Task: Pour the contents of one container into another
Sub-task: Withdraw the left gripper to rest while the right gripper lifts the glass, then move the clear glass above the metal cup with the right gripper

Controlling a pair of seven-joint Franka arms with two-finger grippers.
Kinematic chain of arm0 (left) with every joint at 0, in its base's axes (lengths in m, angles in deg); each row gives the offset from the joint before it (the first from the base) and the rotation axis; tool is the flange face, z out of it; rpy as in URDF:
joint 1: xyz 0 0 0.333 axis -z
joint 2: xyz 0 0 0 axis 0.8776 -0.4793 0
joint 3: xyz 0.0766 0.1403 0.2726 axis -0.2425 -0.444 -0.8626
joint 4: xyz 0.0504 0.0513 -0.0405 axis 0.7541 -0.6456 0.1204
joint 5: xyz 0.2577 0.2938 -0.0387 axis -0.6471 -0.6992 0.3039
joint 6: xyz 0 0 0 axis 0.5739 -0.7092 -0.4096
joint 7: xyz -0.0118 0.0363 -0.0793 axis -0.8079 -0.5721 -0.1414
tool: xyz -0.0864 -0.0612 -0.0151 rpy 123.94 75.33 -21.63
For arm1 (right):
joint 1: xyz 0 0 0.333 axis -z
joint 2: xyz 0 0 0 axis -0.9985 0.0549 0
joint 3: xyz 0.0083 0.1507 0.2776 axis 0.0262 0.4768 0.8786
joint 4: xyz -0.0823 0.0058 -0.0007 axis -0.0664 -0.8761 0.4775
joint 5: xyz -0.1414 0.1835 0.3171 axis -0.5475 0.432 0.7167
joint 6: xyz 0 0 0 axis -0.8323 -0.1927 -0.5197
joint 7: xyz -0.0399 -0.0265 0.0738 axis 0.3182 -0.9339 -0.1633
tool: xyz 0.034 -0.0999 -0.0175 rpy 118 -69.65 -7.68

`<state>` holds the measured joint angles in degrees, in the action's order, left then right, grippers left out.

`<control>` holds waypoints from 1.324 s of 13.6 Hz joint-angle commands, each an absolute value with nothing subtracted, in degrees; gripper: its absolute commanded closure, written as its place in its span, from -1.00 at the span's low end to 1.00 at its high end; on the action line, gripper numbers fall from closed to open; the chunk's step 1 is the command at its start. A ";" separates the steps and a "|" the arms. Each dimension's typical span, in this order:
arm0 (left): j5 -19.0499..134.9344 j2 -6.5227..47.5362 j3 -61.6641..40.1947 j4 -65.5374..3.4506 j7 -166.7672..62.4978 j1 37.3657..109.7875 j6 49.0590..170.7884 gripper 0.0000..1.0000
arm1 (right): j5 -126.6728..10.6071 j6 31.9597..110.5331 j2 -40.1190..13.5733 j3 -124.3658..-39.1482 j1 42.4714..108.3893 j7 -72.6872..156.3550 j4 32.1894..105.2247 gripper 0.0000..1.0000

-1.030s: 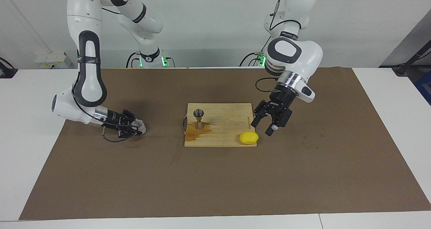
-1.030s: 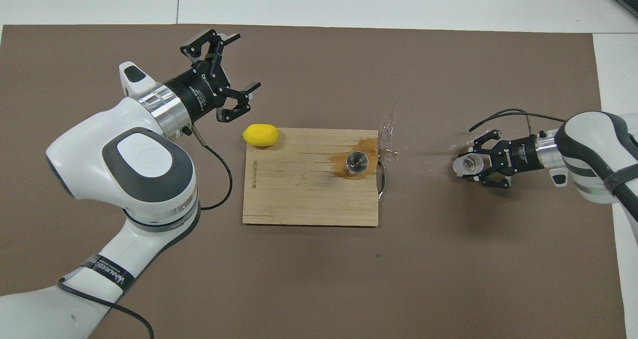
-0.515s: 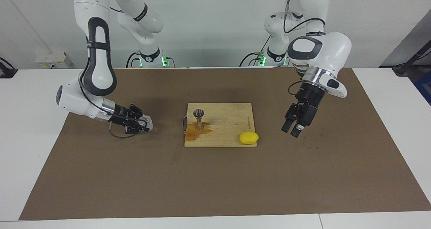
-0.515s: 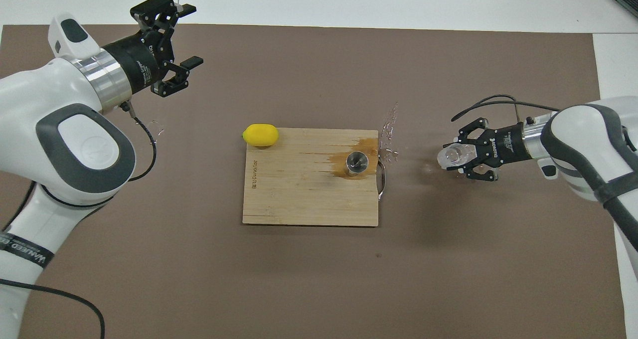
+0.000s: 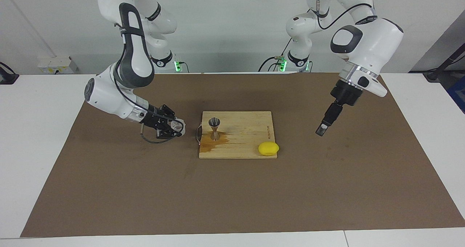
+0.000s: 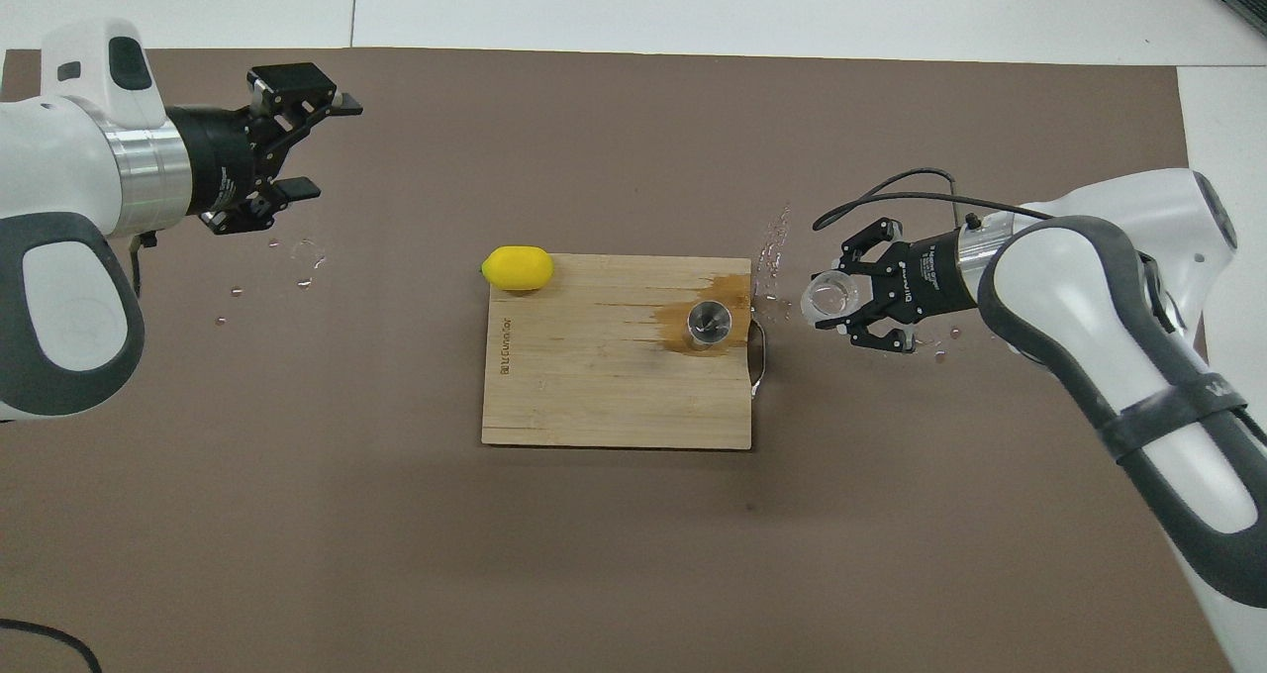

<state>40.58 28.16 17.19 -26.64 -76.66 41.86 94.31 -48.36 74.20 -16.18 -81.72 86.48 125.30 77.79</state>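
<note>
on a brown mat (image 5: 232,189) covering the white worktop (image 5: 32,130), the right end effector (image 5: 173,127) (image 6: 849,297) pinches a small clear textured glass cup (image 5: 178,126) (image 6: 826,295) between its fingertips, holding it well above the mat, near the wooden cutting board (image 5: 250,130) (image 6: 594,376) and close to the board's metal handle (image 5: 198,134) (image 6: 759,356). the silver hourglass jigger (image 5: 214,128) (image 6: 708,322) stands upright on the board near the handle end, apart from the cup, at about three o'clock from it in the facing view. an amber wet stain (image 5: 210,143) (image 6: 698,307) spreads on the wood around the jigger's foot and runs to the board's corner. in the overhead view, clear droplets (image 6: 774,247) glint on the mat at about one o'clock from the jigger, just off the board's edge. a yellow lemon (image 5: 268,148) (image 6: 517,267) lies at the board's corner toward the left arm's end of the worktop, farther from the robots than the jigger. the left end effector (image 5: 322,129) (image 6: 302,148) hangs in the air with its fingers spread and nothing between them, over bare mat well apart from the board, at about three o'clock from the lemon in the facing view; a few more droplets (image 6: 307,257) lie on the mat below it in the overhead view.
</note>
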 commanded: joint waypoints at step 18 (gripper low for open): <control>35.44 31.98 -10.77 -13.44 -40.56 62.41 59.89 -1.00 | -71.03 78.89 -17.45 -82.10 75.52 146.07 73.24 0.73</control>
<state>34.10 32.58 -9.74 -17.64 -40.84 61.60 64.31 -67.91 78.33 -16.23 -81.88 75.96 143.99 73.24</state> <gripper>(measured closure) 0.000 0.493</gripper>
